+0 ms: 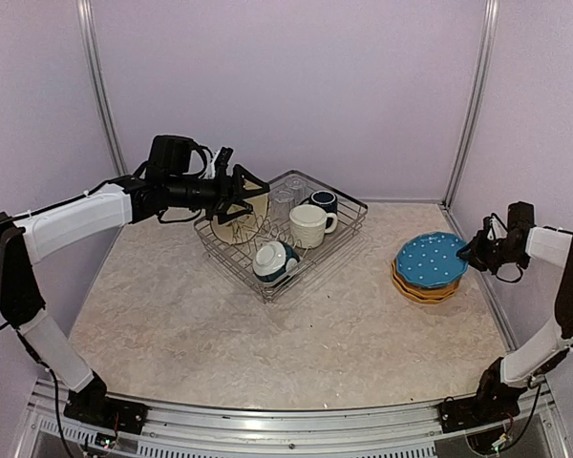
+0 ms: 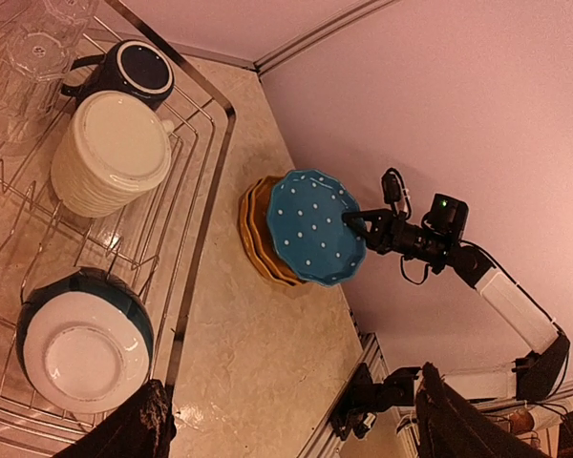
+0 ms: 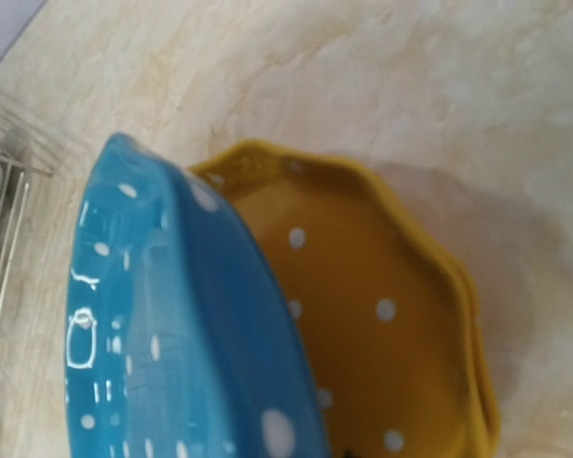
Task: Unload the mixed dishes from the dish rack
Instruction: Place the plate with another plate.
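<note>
The dish rack (image 1: 327,250) stands mid-table and holds a cream bird-pattern plate (image 1: 239,221), clear glasses (image 1: 285,198), a navy mug (image 1: 323,200), a cream mug (image 1: 308,225) and a teal-and-white bowl (image 1: 273,261). My left gripper (image 1: 243,196) is open and empty, just above the bird plate at the rack's left end. My right gripper (image 1: 470,251) is shut on the right rim of the blue dotted plate (image 1: 430,259) and holds it tilted over the stacked yellow plates (image 1: 422,289). In the right wrist view the blue plate (image 3: 162,324) fills the left and a yellow plate (image 3: 382,305) lies under it.
The left wrist view shows the rack's rim (image 2: 205,210), the cream mug (image 2: 110,153), the navy mug (image 2: 134,69), the bowl (image 2: 81,348) upside down and the glasses (image 2: 38,48). Walls close the table at back and sides. The plate stack sits near the right wall.
</note>
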Motion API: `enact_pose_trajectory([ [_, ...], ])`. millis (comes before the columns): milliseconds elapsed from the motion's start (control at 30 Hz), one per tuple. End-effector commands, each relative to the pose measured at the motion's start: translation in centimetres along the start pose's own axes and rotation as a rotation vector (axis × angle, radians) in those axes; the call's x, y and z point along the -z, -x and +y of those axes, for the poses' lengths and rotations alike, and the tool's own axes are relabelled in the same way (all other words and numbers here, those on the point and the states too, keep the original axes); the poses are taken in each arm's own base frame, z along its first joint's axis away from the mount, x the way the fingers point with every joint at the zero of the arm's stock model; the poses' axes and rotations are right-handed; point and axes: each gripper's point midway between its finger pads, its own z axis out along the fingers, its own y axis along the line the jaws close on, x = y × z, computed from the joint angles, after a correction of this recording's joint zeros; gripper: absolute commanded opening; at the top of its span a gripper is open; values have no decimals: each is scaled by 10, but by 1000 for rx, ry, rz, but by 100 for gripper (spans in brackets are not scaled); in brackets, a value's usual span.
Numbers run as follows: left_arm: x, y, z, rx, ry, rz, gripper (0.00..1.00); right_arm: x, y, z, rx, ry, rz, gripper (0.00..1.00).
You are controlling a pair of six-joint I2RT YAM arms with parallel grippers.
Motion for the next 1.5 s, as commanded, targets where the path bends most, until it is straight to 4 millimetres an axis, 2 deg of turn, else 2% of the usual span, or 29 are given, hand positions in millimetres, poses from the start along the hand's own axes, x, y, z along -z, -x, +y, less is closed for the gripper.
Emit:
enact_pose_trajectory([
  [0,7,1,-9,-15,-28,-11,84,5,30,14,80,44,-38,0],
  [267,9,-2,-9,-18,-25,-10,84,-10,24,9,98,62,20,0],
  [433,12,-3,-10,-20,-23,-13,84,-16,20,12,95,109,33,2],
  [567,14,-1,-12,-23,-24,-21,84,-16,19,13,83,117,23,17],
  [800,11,0,-14,-22,-34,-16,84,-15,18,-5,119,-37,30,40],
  [1100,11,0,-9,-22,-9,-15,84,-8,19,-21,184,-222,35,58],
  [1333,25,12,6,-82,124,-40,85,9,18,-4,249,-230,-32,77],
  [1400,33,19,16,-98,192,-43,85,16,17,5,263,-195,-57,83],
  [1467,41,25,37,-93,293,-34,85,23,18,14,274,-169,-78,87],
])
